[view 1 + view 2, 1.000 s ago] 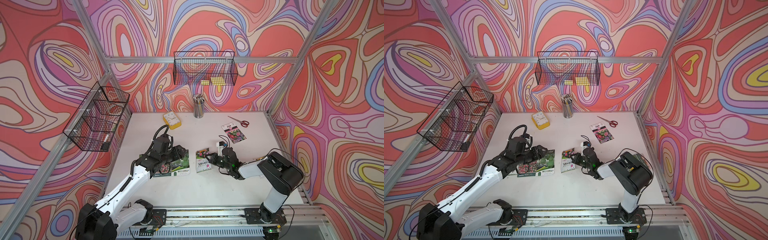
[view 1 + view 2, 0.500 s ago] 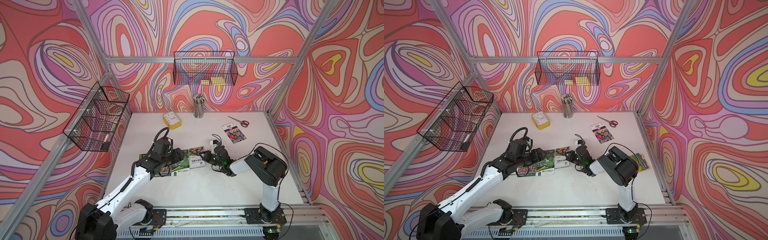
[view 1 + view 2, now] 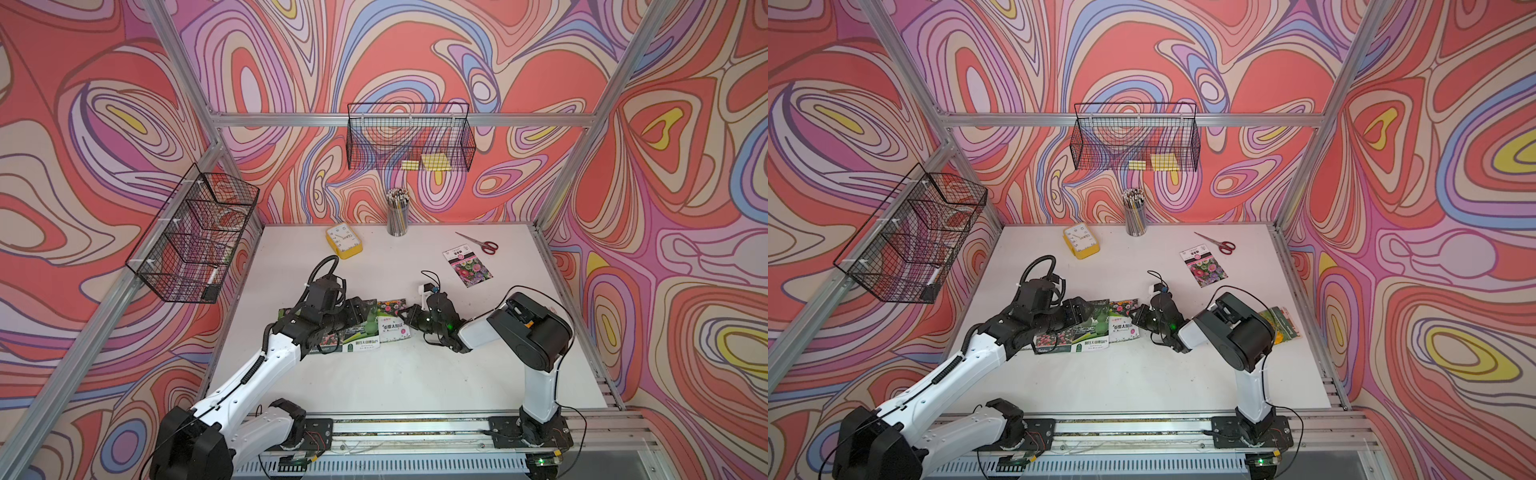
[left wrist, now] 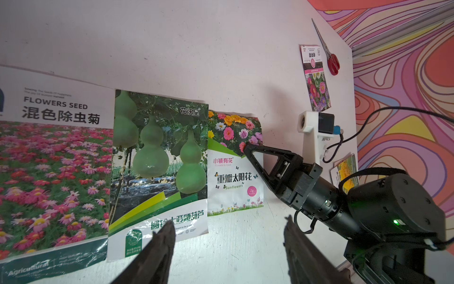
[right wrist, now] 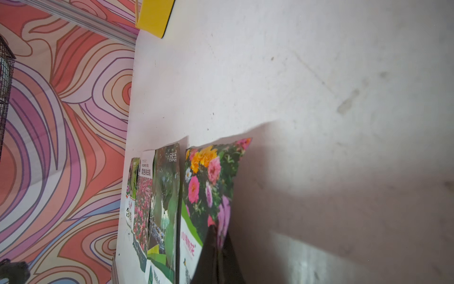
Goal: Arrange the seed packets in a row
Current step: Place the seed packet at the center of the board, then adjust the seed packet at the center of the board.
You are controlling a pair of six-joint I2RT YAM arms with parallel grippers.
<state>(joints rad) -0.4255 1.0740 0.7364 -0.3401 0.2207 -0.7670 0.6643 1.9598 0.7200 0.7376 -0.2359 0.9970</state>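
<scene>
Left of the gourd packet (image 4: 157, 169), touching: the Flowers Seed packet (image 4: 54, 177), with the leftmost packet (image 5: 132, 191) just beyond. Right of the gourd packet, touching: the Sunflowers packet (image 4: 234, 172). Behind it, well apart: the clock (image 3: 344, 243) and the pencil cup (image 3: 397, 216). Behind and right of it: the back packet (image 3: 467, 268), then the scissors (image 3: 484, 245). Far right of it, near the table (image 3: 374, 382) edge: the far-right packet (image 3: 1277, 326).

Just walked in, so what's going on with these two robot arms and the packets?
They're lining up seed packets. The right gripper, shut, has its tip on the edge of the small flower packet, next to the gourd packet in the row. The left gripper is open over the gourd packet. A loose packet lies near the scissors.
</scene>
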